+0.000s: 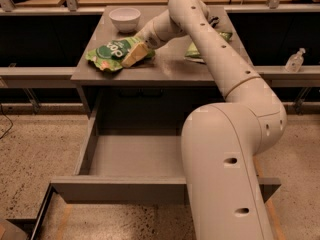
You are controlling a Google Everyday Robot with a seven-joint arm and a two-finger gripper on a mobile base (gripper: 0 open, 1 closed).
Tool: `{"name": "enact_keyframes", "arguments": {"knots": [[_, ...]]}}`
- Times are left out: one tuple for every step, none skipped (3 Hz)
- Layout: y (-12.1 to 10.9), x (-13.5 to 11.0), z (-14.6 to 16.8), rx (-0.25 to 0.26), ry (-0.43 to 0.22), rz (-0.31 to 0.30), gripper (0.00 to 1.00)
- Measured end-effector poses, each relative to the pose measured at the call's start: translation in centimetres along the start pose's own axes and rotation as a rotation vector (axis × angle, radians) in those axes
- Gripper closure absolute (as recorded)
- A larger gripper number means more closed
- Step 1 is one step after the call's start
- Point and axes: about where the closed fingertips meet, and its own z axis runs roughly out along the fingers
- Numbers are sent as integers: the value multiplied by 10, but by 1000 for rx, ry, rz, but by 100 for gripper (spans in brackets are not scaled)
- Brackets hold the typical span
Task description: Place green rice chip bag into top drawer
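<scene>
The green rice chip bag [111,51] lies on the left part of the grey table [165,73], bright green with a dark round logo. My gripper [133,55] reaches in from the right and is closing on the bag's right end, one yellowish finger [131,56] lying over it. The top drawer [120,190] is pulled wide open below the table's front edge, and the part of its inside that shows is bare. My arm's large white body covers the drawer's right part.
A white bowl [124,19] stands at the table's back left. A paler green bag [199,51] lies at the right, partly behind my arm. A clear bottle [294,60] stands on the ledge at the far right. Speckled floor surrounds the drawer.
</scene>
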Motion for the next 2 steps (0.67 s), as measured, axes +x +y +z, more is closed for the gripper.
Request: {"name": "enact_keyframes", "arguments": {"knots": [[2, -11, -9, 22, -5, -25, 89], [12, -26, -32, 34, -2, -63, 100]]}}
